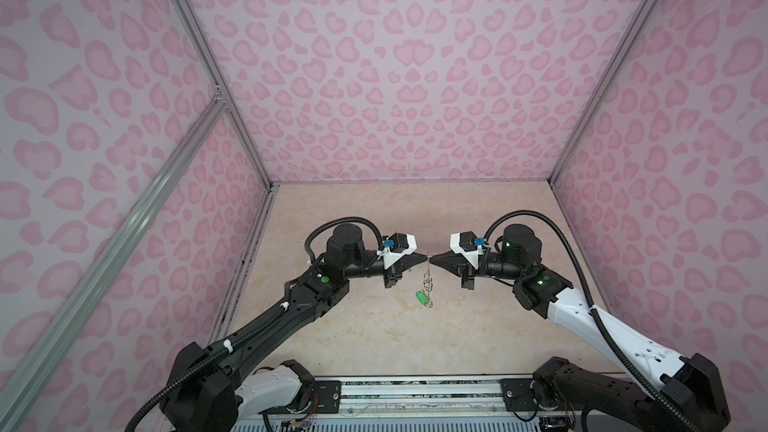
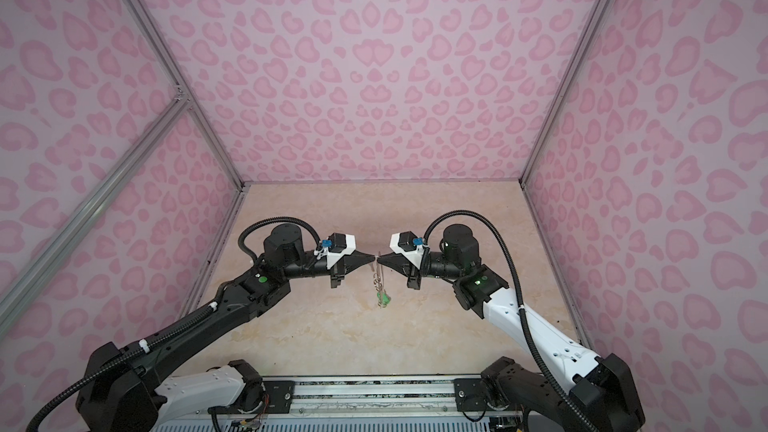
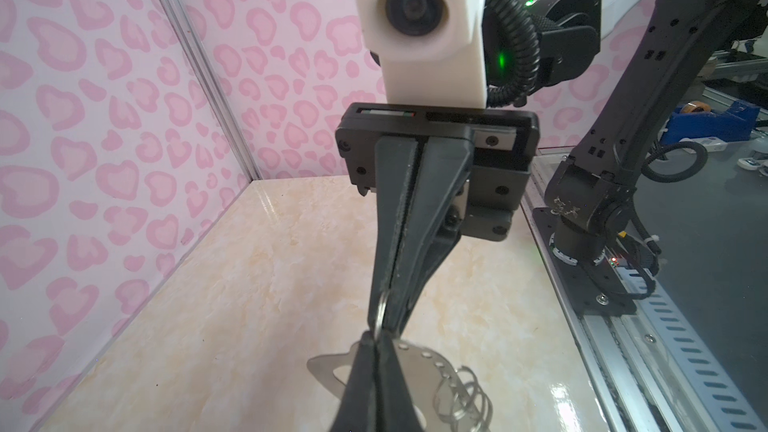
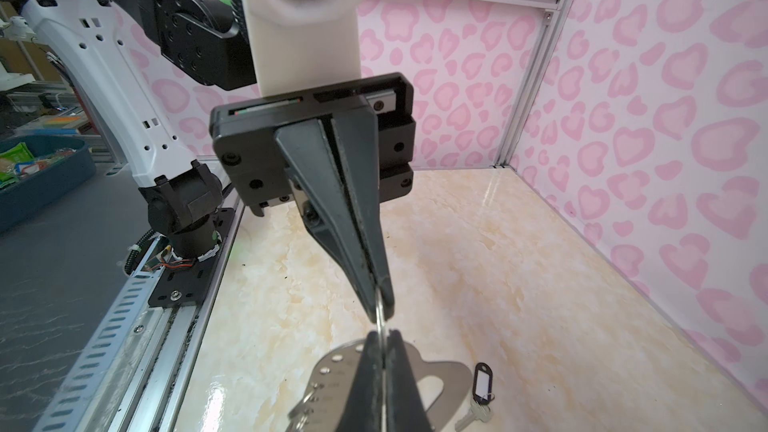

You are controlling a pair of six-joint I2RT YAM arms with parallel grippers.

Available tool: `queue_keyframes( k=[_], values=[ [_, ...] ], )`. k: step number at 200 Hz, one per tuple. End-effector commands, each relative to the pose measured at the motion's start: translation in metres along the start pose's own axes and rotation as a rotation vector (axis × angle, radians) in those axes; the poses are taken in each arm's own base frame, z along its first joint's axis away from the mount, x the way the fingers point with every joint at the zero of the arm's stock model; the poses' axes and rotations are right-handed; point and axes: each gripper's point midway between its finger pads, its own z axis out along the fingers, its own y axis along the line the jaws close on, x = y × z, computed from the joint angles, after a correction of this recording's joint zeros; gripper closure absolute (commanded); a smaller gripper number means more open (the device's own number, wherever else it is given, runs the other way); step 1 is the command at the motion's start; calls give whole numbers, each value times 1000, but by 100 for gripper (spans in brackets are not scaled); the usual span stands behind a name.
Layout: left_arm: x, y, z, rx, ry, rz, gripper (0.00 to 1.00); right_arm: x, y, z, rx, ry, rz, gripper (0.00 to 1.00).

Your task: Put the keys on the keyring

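Note:
Both grippers meet tip to tip above the middle of the table. My left gripper (image 1: 426, 258) (image 3: 376, 336) and my right gripper (image 1: 433, 259) (image 4: 382, 334) are each shut on the same thin split ring (image 3: 379, 313) (image 4: 379, 309). The keyring's grey plate (image 3: 419, 367) (image 4: 332, 367) hangs from that ring and looks edge-on in both top views (image 1: 428, 274). A bunch of loose rings (image 1: 428, 283) (image 3: 469, 396) dangles from its edge. The green-tagged key (image 1: 420, 297) (image 2: 385, 298) lies on the table below. The black-tagged key (image 4: 482, 384) shows beyond the plate, only in the right wrist view.
Pink patterned walls close the marble-look table (image 1: 374, 334) on three sides. A metal rail (image 1: 415, 392) with both arm bases runs along the front edge. A blue bin (image 4: 41, 176) stands outside the cell.

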Motion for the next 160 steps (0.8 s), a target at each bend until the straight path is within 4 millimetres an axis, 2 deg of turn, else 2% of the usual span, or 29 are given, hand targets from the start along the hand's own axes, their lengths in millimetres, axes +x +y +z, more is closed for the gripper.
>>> queue_keyframes(
  k=[1,15,31,71,114,160],
  values=[
    [-14,4,1,11,9,49,97,9,-6,-3,54,53,-29,75],
    [-7,9,2,2,84,48,97,18,-16,-10,140,110,-52,73],
    [0,14,3,-8,177,58,97,22,-18,-15,189,165,-98,73],
    [12,21,2,-32,363,167,97,15,-17,-20,258,162,-166,73],
    [12,17,2,-3,431,214,97,3,-10,-13,245,114,-192,74],
    [15,6,3,33,462,237,97,1,-6,-2,235,73,-190,78]
  ],
)
